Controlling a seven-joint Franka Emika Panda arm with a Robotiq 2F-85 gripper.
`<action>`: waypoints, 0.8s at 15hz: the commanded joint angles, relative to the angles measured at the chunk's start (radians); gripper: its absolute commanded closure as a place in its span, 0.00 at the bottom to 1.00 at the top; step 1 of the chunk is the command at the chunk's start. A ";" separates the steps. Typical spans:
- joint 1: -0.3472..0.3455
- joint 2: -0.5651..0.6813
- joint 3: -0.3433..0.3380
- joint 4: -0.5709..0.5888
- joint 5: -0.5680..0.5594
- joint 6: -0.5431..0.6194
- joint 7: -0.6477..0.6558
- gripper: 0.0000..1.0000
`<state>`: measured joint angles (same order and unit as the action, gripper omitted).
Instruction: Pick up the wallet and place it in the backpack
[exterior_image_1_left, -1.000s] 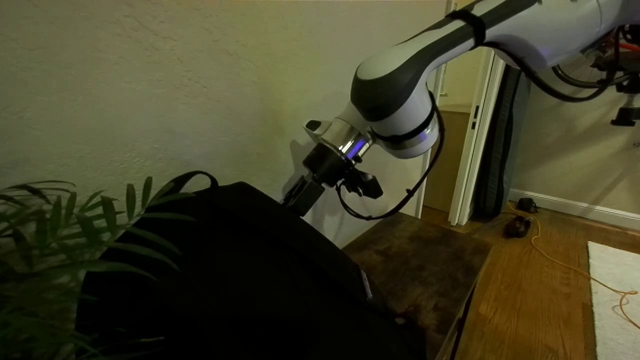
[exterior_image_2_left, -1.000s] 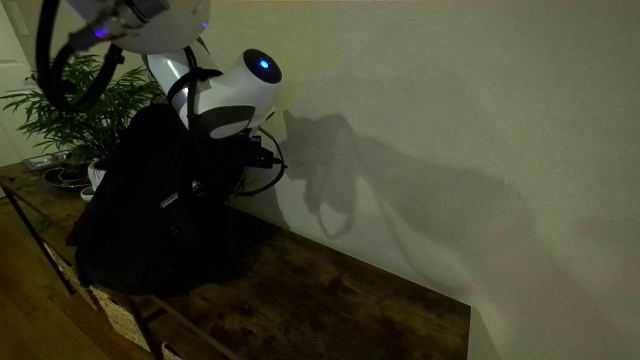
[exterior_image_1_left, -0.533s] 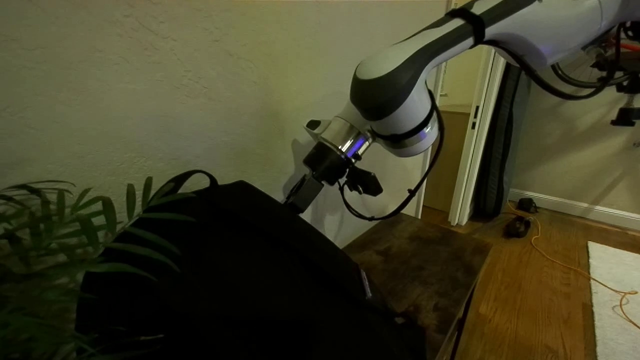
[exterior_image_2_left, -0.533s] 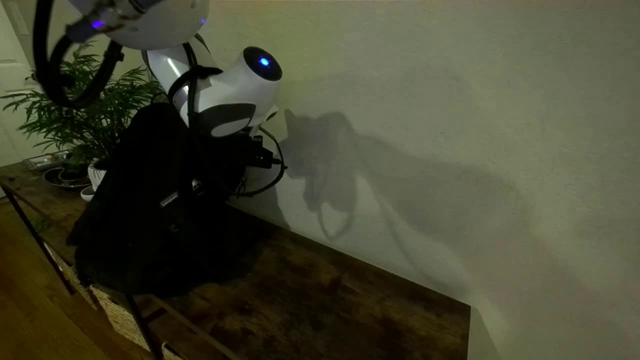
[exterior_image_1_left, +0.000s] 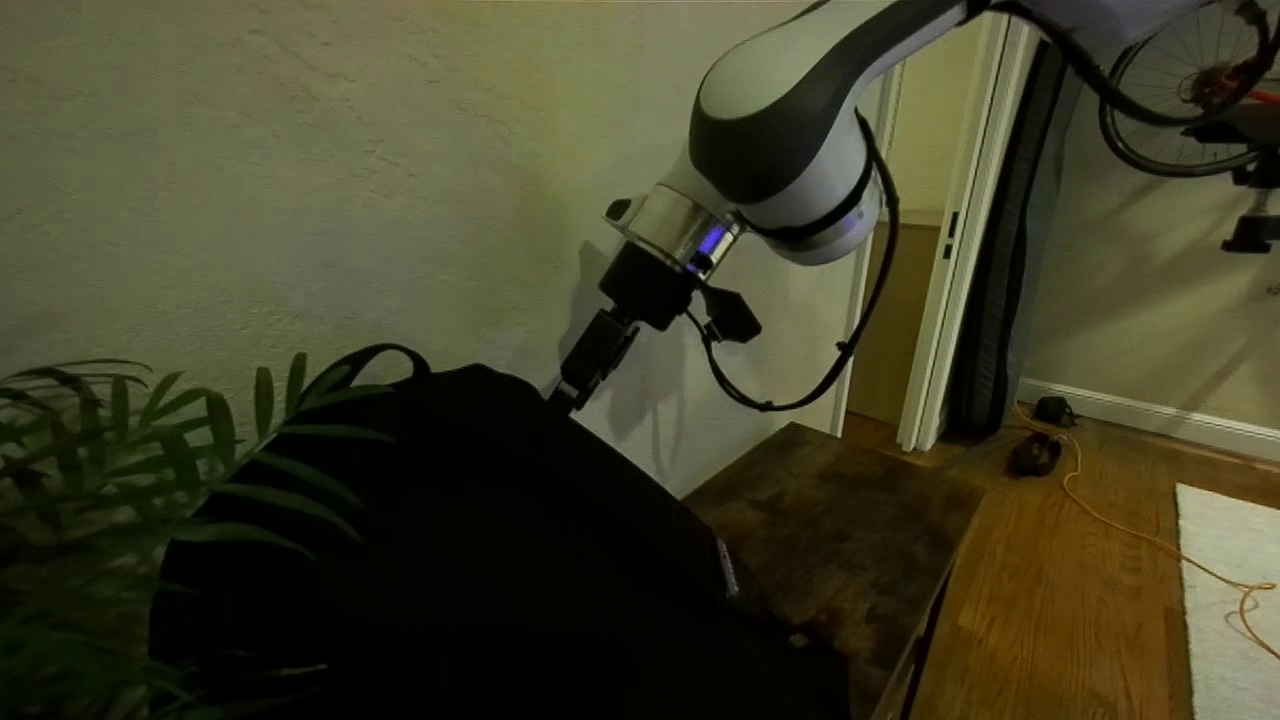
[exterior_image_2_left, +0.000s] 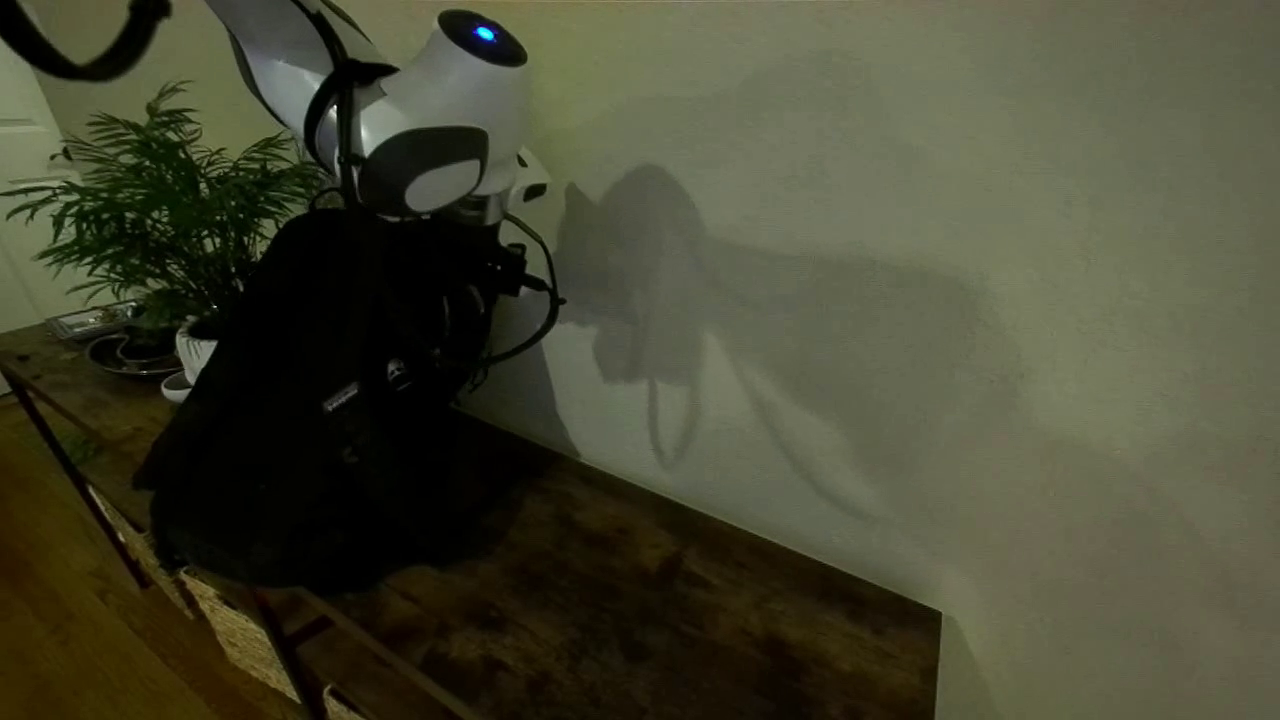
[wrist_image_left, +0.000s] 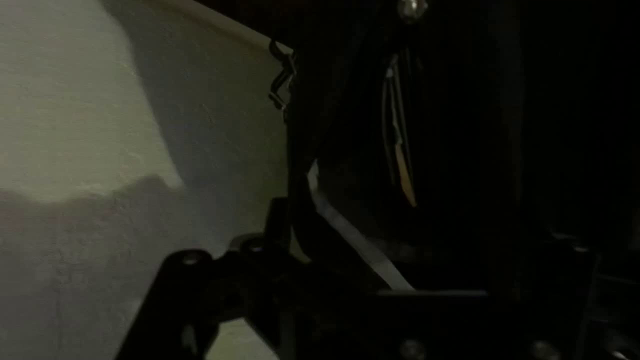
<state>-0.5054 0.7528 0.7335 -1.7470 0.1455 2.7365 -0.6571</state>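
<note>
Wrist view, right half of the frame: the bag (wrist_image_left: 340, 115) gapes in deep shadow, a pale strip (wrist_image_left: 350, 232) running along its mouth near the middle. Right of centre inside it sits a thin layered thing (wrist_image_left: 398, 134), tan at one edge; wallet or papers, I cannot tell, and no other view lets me pick out the wallet. Left of centre in an exterior view, the claw (exterior_image_1_left: 565, 398) points down at the bag's upper edge; from the wrist its jaws stand wide, with nothing gripped that the dark lets me see.

I judge the step to be letting go and getting clear. First check that the wallet lies past the strip, not perched on the rim or leaning on a jaw. Then back out along the slant of the arm (exterior_image_1_left: 770, 170), toward the upper right, slowly, jaws left apart, so neither hooks the cloth and pulls the bag over. Give the cable (exterior_image_1_left: 770, 405) room, and avoid the wall (wrist_image_left: 75, 100) at frame left
</note>
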 joint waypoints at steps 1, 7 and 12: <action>0.051 -0.179 -0.071 -0.081 0.073 -0.060 0.124 0.00; 0.251 -0.370 -0.326 -0.118 0.063 -0.174 0.387 0.00; 0.461 -0.452 -0.575 -0.159 -0.085 -0.268 0.626 0.00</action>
<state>-0.1547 0.3912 0.2878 -1.8292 0.1455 2.5270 -0.1818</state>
